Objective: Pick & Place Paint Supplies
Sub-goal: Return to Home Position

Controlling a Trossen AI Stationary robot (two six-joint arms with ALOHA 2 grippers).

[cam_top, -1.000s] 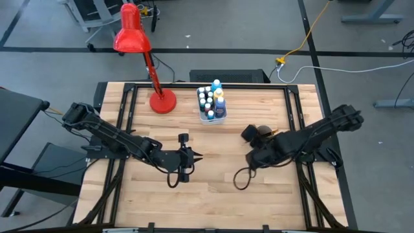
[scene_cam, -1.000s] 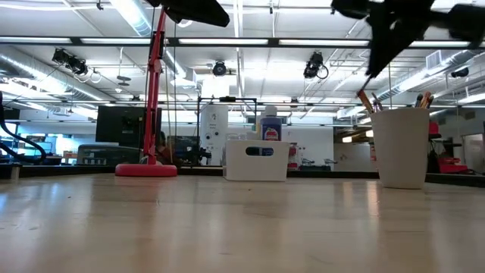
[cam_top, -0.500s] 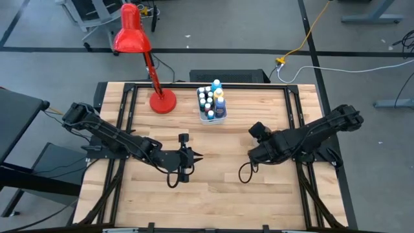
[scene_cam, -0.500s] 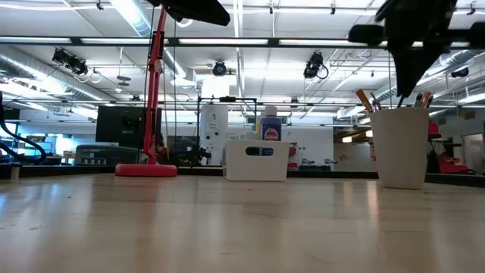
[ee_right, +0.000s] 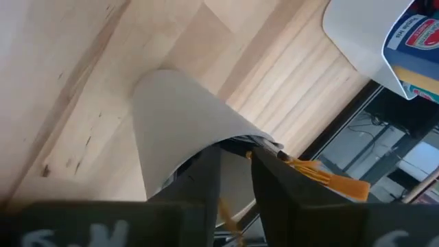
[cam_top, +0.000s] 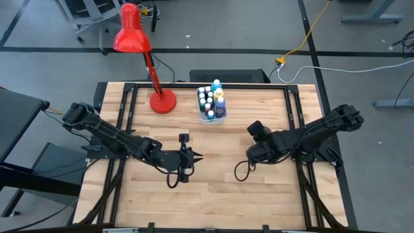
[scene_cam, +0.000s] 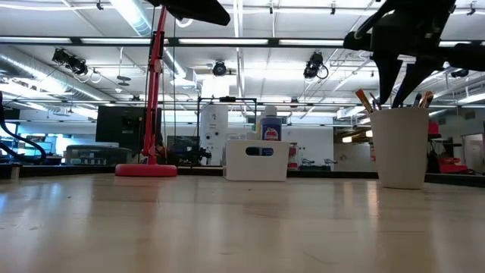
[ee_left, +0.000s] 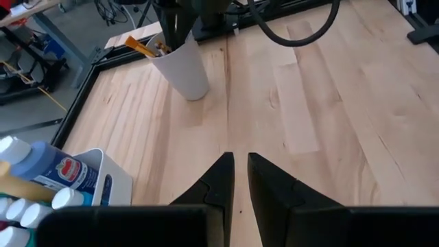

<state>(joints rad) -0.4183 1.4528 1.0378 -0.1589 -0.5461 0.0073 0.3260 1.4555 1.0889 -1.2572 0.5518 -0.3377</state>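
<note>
Pale wooden boards of the counter (cam_top: 213, 191) lie beneath the right end effector (ee_right: 236, 159), which hangs just over the mouth of the pale cup (scene_cam: 400, 148) on the counter's right side, its fingers narrowly parted and holding nothing. The paintbrushes (scene_cam: 365, 100) stand in that cup, with their ends leaning out past the rim. Well apart, over the middle boards, the left end effector (ee_left: 240, 161) hovers empty with its fingers almost together, and toward the far edge the white tub (scene_cam: 258, 161) holds the white-capped paint bottles (cam_top: 208, 102), with the red lamp (cam_top: 162, 101) beside it.
</note>
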